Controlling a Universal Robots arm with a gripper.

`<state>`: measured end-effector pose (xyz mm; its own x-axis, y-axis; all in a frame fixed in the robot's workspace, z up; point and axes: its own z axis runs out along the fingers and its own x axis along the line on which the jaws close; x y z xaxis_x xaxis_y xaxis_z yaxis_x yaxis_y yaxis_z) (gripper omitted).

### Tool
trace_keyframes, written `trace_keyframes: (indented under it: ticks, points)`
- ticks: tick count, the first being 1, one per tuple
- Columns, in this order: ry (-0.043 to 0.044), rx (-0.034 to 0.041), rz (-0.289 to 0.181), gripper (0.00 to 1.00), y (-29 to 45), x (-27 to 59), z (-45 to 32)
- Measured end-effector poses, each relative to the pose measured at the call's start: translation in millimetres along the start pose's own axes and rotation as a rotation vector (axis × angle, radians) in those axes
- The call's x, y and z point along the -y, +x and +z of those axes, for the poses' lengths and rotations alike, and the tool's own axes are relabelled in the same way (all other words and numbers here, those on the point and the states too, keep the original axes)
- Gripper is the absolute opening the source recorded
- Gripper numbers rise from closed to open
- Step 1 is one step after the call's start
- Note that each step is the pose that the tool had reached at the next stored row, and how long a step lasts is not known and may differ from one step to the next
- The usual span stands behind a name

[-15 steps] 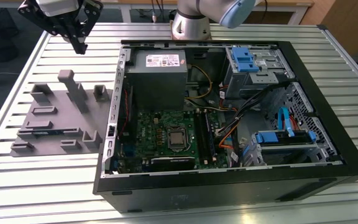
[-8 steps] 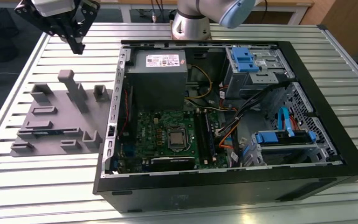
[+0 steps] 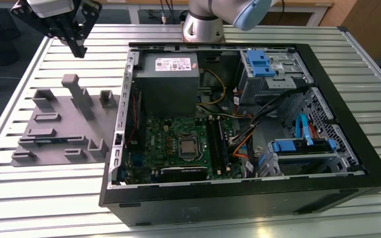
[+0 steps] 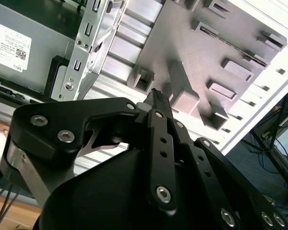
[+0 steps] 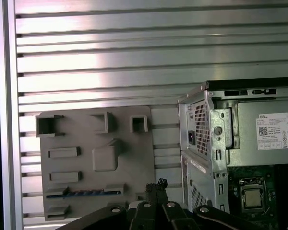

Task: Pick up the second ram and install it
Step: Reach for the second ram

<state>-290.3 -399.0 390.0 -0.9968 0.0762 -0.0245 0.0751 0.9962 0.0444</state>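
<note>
1. Peering through the first wrist view, I catch the second ram point(image 5: 84, 193) only as a thin blue edge, seemingly lying in a slot of the grey fixture point(image 5: 129, 163).
2. The gripper point(image 5: 156, 185) hangs near the fixture, fingertips pressed together, nothing held.
3. The open case point(image 3: 210, 203) holds the motherboard point(image 3: 167, 134); its slots are too dark to read.

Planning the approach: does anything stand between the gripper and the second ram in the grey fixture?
Nothing covers the second ram; it lies open in its slot on the grey fixture. The shut gripper hangs above the fixture's edge; only its upright pegs stand nearby.
</note>
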Motion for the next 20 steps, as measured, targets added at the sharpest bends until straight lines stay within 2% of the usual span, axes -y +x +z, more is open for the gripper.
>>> trace_keyframes:
  ticks: [9, 12, 17, 20]
  points:
    - [0.0001, -0.0001, 0.000, 0.11, 8.5, 0.6, -0.1]
    - [0.0001, -0.0001, 0.000, 0.11, 15.0, 1.1, -0.3]
    - [0.0001, -0.0001, 0.000, 0.11, 29.9, 2.4, -0.7]
    - [0.0001, -0.0001, 0.000, 0.11, 35.1, 4.5, -0.9]
